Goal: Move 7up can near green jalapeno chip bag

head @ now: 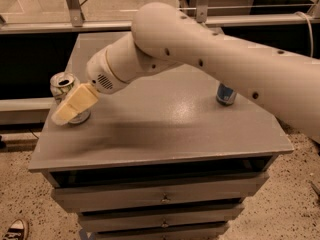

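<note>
Evidently little is done yet: the short white-and-green 7up can point(62, 82) stands at the left edge of the grey cabinet top point(165, 129). The cream-padded gripper point(70, 108) overlaps its front; whether it is open or closed cannot be told. The green jalapeno chip bag is out of view, so grasp and carry remain.

text: none you can read | 7up can point(61, 83): label illegible (gripper point(74, 105) sits just in front of it, at the left edge of the table point(165, 129)) | blue can point(226, 95): no print you can make out

Grey table point(165, 129) bears 7up can point(62, 84), beside pincer point(62, 115), and blue can point(226, 95).
</note>
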### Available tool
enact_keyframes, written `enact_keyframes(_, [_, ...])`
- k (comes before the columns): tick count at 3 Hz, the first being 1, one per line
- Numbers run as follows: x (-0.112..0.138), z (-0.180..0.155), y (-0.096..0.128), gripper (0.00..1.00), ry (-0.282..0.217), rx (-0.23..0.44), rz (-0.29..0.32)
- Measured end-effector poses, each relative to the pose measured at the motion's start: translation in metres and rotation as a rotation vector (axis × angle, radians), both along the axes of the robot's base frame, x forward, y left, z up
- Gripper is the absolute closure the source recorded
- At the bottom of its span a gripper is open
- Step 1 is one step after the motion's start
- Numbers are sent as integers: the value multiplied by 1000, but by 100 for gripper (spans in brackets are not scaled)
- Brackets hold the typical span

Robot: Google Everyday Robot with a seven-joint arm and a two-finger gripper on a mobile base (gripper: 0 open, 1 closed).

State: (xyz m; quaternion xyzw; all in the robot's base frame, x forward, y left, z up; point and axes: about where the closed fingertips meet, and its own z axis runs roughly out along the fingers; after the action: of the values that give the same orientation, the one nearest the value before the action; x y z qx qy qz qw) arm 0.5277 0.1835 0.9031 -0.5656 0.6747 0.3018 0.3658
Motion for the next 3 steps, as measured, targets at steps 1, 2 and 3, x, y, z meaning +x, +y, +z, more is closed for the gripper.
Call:
enact_keyframes(1, [3,-3,19,0,16,26,-4])
enact_keyframes(2, [5,-8,31,15,10,24,-20])
enact_keyframes(3, [14,-6,28,38,-18,7,-47])
